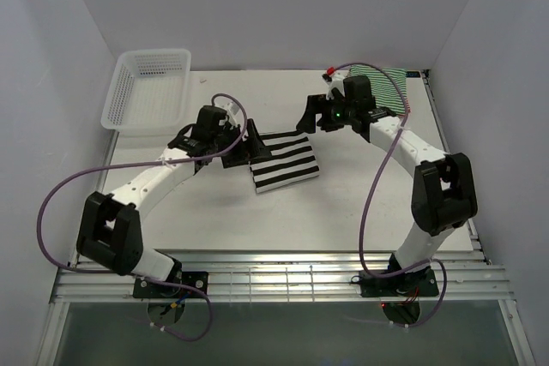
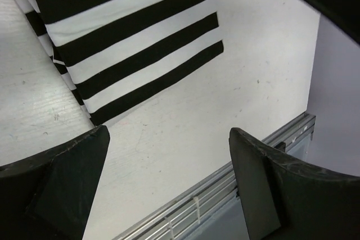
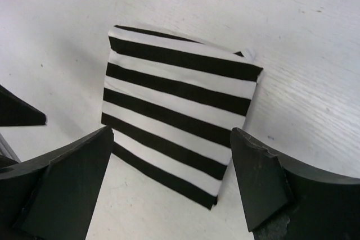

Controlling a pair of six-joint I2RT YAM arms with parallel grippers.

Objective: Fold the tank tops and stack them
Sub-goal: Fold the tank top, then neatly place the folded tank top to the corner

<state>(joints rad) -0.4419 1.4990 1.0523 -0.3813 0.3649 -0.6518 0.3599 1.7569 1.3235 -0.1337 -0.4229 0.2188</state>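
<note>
Top external view: the white table carries everything, with the left arm and right arm both bent inward over its middle. A white mesh basket sits at the far left corner. The black-and-white tank top lies folded into a neat rectangle near the table's centre, between the two wrists. The green-and-white tank top lies at the far right corner, partly hidden behind the right arm; whether it is folded I cannot tell. The left gripper sits just beside the folded top's left edge, and its wrist view shows the jaws spread wide with nothing between them. The right gripper is at the top's far edge, likewise spread wide and holding nothing, the striped rectangle lying free below it.
</note>
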